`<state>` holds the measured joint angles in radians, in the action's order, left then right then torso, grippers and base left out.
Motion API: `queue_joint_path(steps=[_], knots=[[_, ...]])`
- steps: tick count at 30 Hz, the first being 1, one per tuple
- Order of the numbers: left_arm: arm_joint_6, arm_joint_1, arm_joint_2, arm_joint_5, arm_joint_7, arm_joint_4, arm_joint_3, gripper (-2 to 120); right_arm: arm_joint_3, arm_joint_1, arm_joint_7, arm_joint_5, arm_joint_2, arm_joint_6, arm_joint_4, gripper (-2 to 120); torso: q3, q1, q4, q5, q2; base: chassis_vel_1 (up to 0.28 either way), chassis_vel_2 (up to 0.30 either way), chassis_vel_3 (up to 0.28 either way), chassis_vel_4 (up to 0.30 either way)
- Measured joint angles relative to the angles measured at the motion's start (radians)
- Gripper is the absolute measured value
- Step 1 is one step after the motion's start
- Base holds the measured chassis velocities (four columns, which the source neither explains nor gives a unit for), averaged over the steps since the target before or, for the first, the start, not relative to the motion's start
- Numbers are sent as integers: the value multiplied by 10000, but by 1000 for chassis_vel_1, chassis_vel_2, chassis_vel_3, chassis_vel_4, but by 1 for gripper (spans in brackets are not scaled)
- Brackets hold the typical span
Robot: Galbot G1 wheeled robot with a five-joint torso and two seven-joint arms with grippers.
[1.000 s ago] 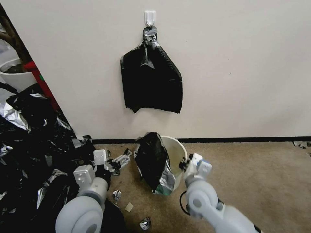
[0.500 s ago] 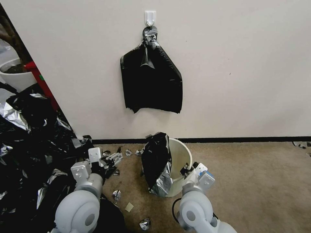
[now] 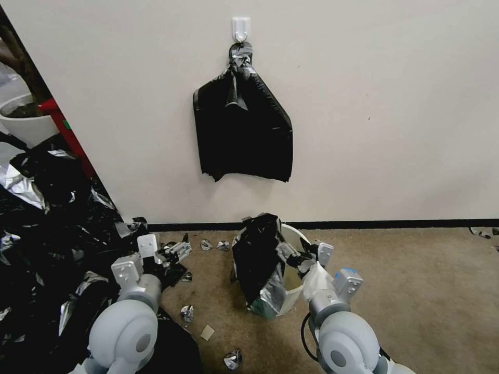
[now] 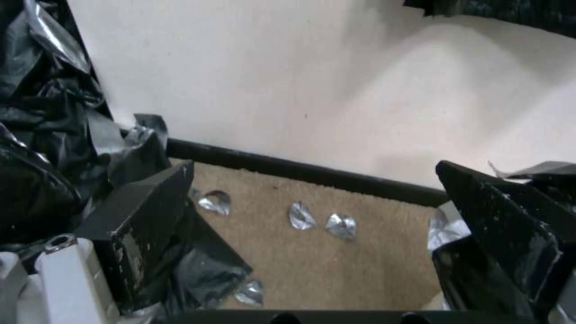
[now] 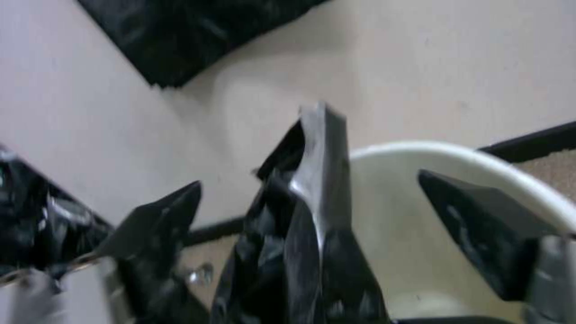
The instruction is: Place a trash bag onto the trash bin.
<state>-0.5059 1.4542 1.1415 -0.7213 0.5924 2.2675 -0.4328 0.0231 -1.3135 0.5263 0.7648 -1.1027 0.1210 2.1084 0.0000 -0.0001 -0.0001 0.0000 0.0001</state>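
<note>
Head view: one trash bin (image 3: 297,283) stands on the carpet (image 3: 416,291) near the baseboard, at about 6 o'clock from the flat black bundle (image 3: 244,135) hanging on one white wall hook (image 3: 241,27). One trash bag (image 3: 257,265) is draped over the bin's rim on its 9 o'clock side, spilling down the outside to the floor. The right gripper (image 3: 296,254) reaches over the bin's mouth from 5 o'clock, its jaws apart at the bag's upper edge. The left gripper (image 3: 179,250) hangs at 9 o'clock of the bin, well apart from it, beside the heap of black and silvery sheets (image 3: 47,234). About six small silvery scraps (image 3: 187,313) lie scattered on the carpet.

Left wrist view: the left gripper (image 4: 336,225) has its jaws spread wide with nothing between them; through the gap lie four scraps (image 4: 303,216) on the carpet below the baseboard (image 4: 312,171).

Right wrist view: the right gripper (image 5: 318,225) has its jaws apart, straddling a raised fold of the trash bag (image 5: 312,234); one jaw sits inside the trash bin (image 5: 474,166), the other outside. Whether either touches the plastic is unclear.
</note>
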Motion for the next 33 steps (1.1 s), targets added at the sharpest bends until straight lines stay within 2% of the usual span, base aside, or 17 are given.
queue_joint_path(steps=[1, 4, 7, 8, 12, 14, 15, 18, 20, 21, 22, 24, 27, 29, 30, 33], knots=[[0, -34, -24, -32, -7, -43, -22, 100, 58, 65, 12, -60, 0, 165, -112, 99, 0, 0, 0, 0, 0, 0, 0, 0, 0], [14, -173, -41, -195, -20, -182, -37, 100, 101, 322, 206, -89, -93, 633, -469, 100, 0, 1, 1, 1, 0, 0, 0, 0, 0], [47, -411, -31, -454, -64, -355, -14, 100, 78, 578, 482, 559, -208, 1324, -575, 100, 0, 1, 1, 0, -1, 0, 0, 0, 0], [69, -595, -8, -667, -258, -476, 5, 100, 61, 747, 640, 1075, -282, 1694, -660, 100, 0, 0, 1, 0, 0, 0, 0, 0, 0], [66, -899, 51, -1071, -687, -691, 85, 100, 58, 981, 707, 1567, -377, 2009, -924, 100, 0, 1, 1, 1, 0, 0, 0, 0, 0], [-151, -1167, 132, -1466, -1053, -932, 253, 100, 62, 1080, 693, 1795, -416, 2073, -1068, 92, 1, 1, 0, 1, 0, 0, 0, 0, 0], [-151, -1167, 132, -1466, -1053, -932, 253, 100, 62, 1080, 693, 1795, -416, 2073, -1068, 92, 1, 1, 0, 1, 0, 0, 0, 0, 0], [-642, -1496, 294, -1772, -1314, -1439, 725, 100, 105, 1087, 640, 1566, -459, 1927, -1175, 77, 1, 1, 0, 1, 0, 0, 0, 0, 0], [-706, -1568, 346, -1776, -1348, -1566, 847, 100, 116, 1082, 597, 1400, -468, 1811, -1212, 76, 1, 1, 0, 0, -1, 0, 0, 0, 0], [-842, -1713, 472, -1781, -1439, -1817, 1064, 100, 127, 1074, 539, 1196, -477, 1669, -1247, 68, 1, 1, 0, 0, -1, 0, 0, 0, 0], [-842, -1713, 472, -1781, -1439, -1817, 1064, 100, 127, 1074, 539, 1196, -477, 1669, -1247, 68, 1, 1, 0, 0, -1, 0, 0, 0, 0], [-1015, -1901, 675, -1781, -1559, -2101, 1337, 100, 125, 1057, 522, 1193, -501, 1509, -1245, 55, 1, 1, 0, 0, 0, 0, 0, 0, 0], [-1126, -2017, 837, -1786, -1620, -2252, 1503, 100, 106, 1041, 516, 1328, -520, 1416, -1213, 48, 1, 1, 0, 1, -1, 0, 0, 0, 0], [-1242, -2097, 964, -1787, -1659, -2357, 1662, 100, 92, 1004, 422, 1387, -521, 1320, -1209, 39, 0, 1, 0, 1, 0, 0, 0, 0, 0], [-1242, -2097, 964, -1787, -1659, -2357, 1662, 100, 92, 1004, 422, 1387, -521, 1320, -1209, 39, 0, 1, 0, 1, 0, 0, 0, 0, 0], [-1426, -2192, 1159, -1757, -1666, -2489, 1873, 100, 82, 968, 302, 1354, -511, 1145, -1255, 22, 0, 1, 0, 2, -1, 0, 0, 0, 0]])
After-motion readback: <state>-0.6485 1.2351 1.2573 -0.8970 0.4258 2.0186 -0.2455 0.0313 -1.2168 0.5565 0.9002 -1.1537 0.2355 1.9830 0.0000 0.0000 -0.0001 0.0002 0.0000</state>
